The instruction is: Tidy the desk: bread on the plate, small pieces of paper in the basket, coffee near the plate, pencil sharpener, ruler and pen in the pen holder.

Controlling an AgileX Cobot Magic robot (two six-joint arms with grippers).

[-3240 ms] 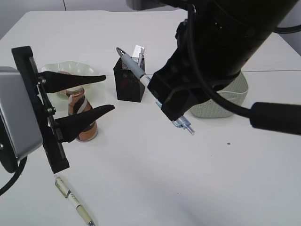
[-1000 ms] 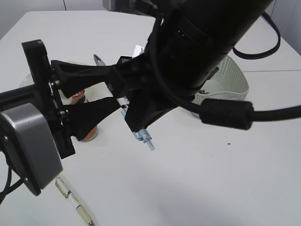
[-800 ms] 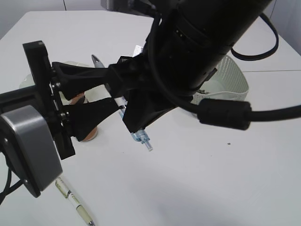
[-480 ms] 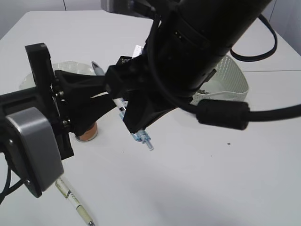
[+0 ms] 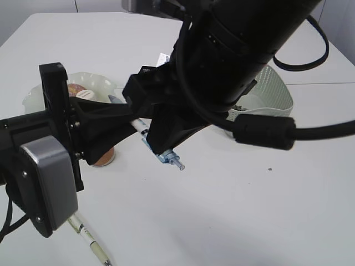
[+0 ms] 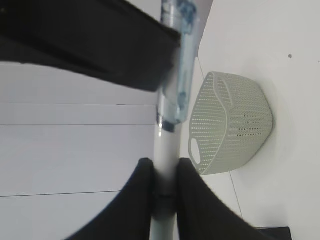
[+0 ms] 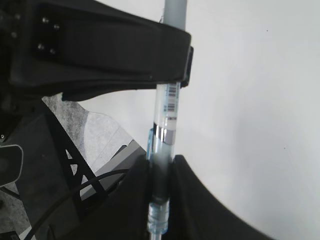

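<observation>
Closing since earlier, left claw (image 6: 161, 186) joins right claw (image 7: 159, 175) gripping one pen (image 5: 145, 131).

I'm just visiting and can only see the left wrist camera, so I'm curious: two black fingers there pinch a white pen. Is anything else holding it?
Observer: Yes. The right gripper is clamped on the pen at its clear end, so it is held in two places.
Operator: Is that the only pen around?
Observer: No. A second pen lies flat on the table, at the front left of the exterior view.
</observation>
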